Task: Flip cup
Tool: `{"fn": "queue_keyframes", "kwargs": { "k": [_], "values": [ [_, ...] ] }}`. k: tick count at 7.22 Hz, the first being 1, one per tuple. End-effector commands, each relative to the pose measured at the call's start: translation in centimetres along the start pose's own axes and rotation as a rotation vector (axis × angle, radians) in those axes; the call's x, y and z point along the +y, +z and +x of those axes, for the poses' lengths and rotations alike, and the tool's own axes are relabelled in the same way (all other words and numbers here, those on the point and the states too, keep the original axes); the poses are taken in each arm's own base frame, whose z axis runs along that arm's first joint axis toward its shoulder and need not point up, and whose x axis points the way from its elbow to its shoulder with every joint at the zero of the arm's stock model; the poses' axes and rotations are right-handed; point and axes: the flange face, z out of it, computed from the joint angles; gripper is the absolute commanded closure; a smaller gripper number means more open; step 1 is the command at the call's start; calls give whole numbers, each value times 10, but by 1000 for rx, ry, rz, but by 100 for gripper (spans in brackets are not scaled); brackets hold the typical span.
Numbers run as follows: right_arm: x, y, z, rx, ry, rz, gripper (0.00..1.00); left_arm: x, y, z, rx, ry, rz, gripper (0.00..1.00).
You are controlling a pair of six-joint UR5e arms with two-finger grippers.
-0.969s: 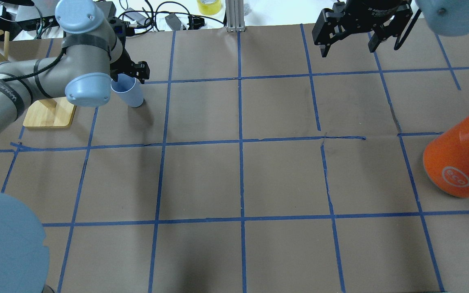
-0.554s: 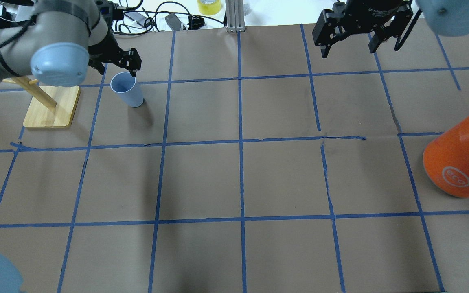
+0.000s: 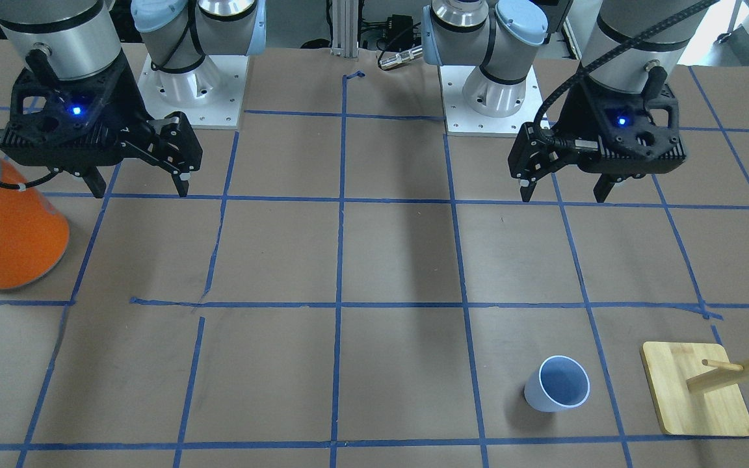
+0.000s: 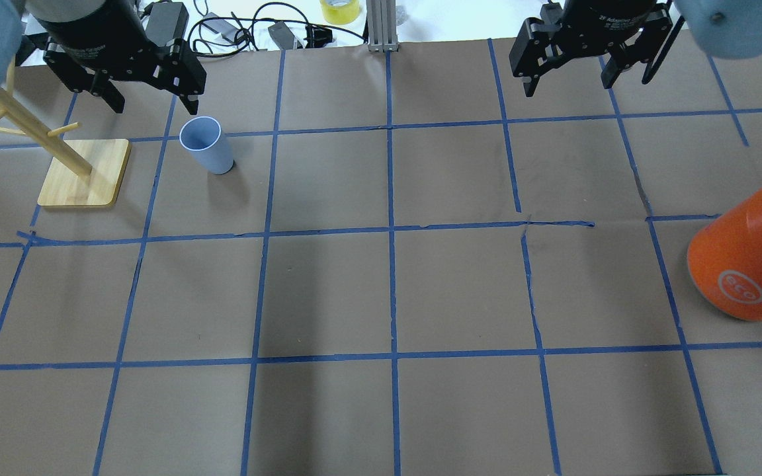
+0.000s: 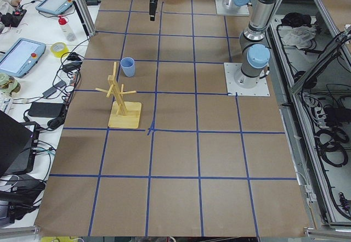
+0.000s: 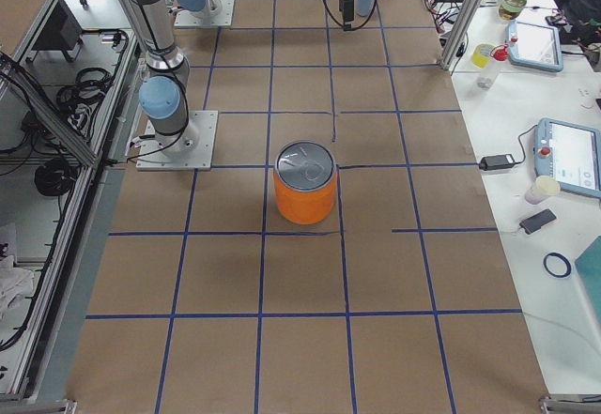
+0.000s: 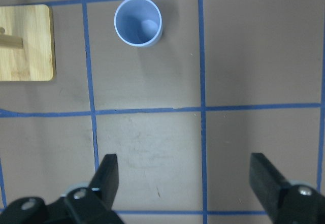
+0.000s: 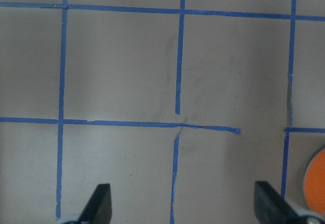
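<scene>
Standing upright with its open mouth facing up, the cup [image 4: 206, 145] sits on the brown, blue-taped surface [image 4: 381, 291] toward the robot's left and the far edge, just beside the wooden rack [image 4: 83, 173] but not touching it. Nothing grips it. The left end effector [image 4: 154, 109] hangs above and a little to the robot's side of it with its fingers spread wide and empty, and the right end effector [image 4: 566, 87] hangs equally wide and empty well off to the other side, near the orange can [image 4: 741, 264]. If the cup is to be turned over from here, I'd say the left arm is the one to do it. It should come down squarely across the tapered wall, close gently because so light a tumbler would skid or tip, and lift it clear of the surface and the rack's pegs before rolling the wrist. The rim should be down flat before it lets go.
</scene>
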Motion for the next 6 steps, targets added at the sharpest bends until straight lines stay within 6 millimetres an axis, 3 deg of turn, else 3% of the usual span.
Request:
{"fn": "queue_keyframes", "kwargs": {
  "k": [1,6],
  "values": [
    [0,0,0,2,5,-1,0,-9,4,-5,11,-14,28,0],
    [0,0,0,2,2,0,0,2,9,2,28,-2,29,0]
  ]
}}
